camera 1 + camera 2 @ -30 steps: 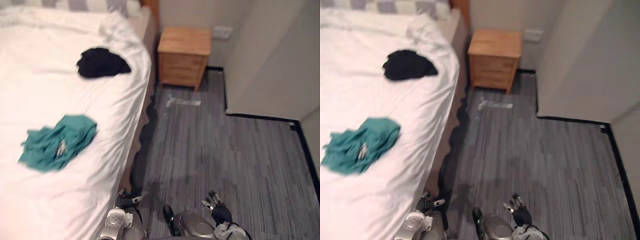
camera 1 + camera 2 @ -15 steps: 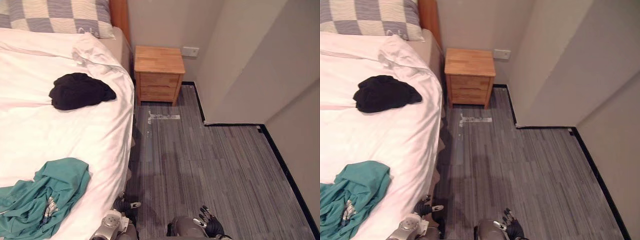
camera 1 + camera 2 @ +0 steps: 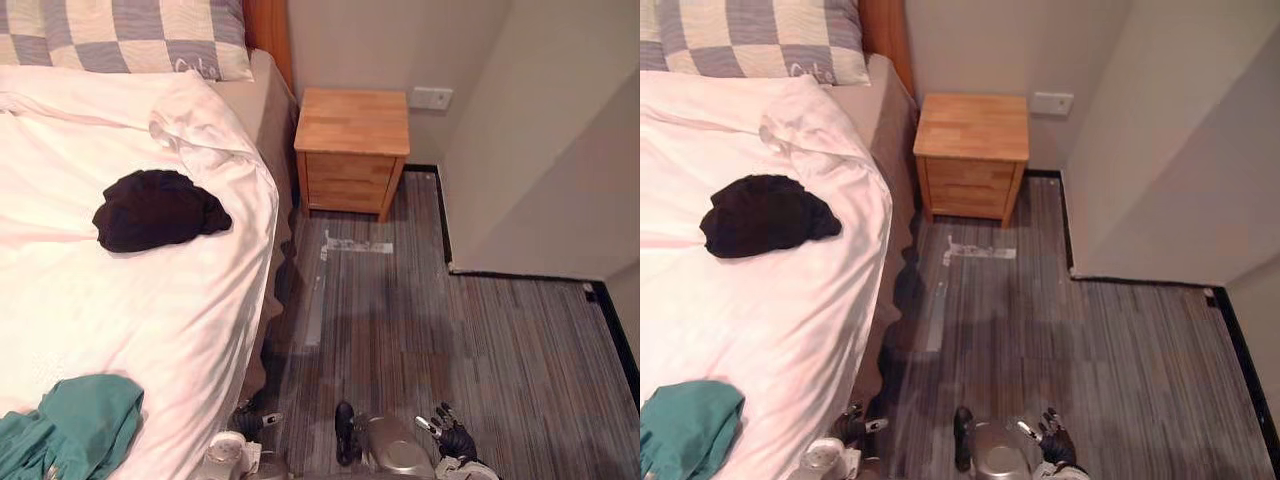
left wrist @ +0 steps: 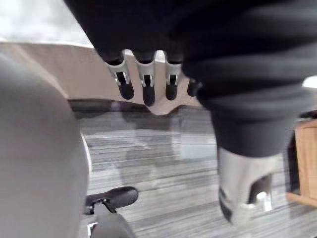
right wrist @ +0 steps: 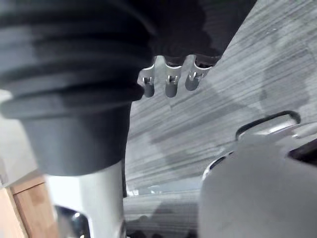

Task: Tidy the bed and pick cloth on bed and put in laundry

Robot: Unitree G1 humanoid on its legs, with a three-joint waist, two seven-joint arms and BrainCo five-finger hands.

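On the white bed [image 3: 150, 320] to your left lie 2 cloths: a black cloth [image 3: 155, 208] bunched in a heap partway up, near the bed's right edge, and a teal cloth [image 3: 72, 432] well apart from it at the near end. The teal cloth is cut off at the lower left corner of the head views, so you cannot tell how far it spreads. A checked pillow [image 3: 120, 35] rests at the head against the wooden headboard [image 3: 268, 22], its top cropped. Beside the bed's head stands a wooden nightstand [image 3: 352, 150], with a wall socket [image 3: 431, 98] just past it and a pale strip of tape [image 3: 357, 246] on the grey carpet [image 3: 480, 340] in front of it. Your left hand [image 3: 252, 422] hangs low close to the bed's side, and your right hand [image 3: 450, 437] hangs further out over the carpet, both well apart from either cloth. From the head they look small and partly cropped. The wrist views show the left fingers [image 4: 143, 87] and the right fingers [image 5: 169, 85] as short dark-tipped ends past the ribbed covers, loose and uncurled.
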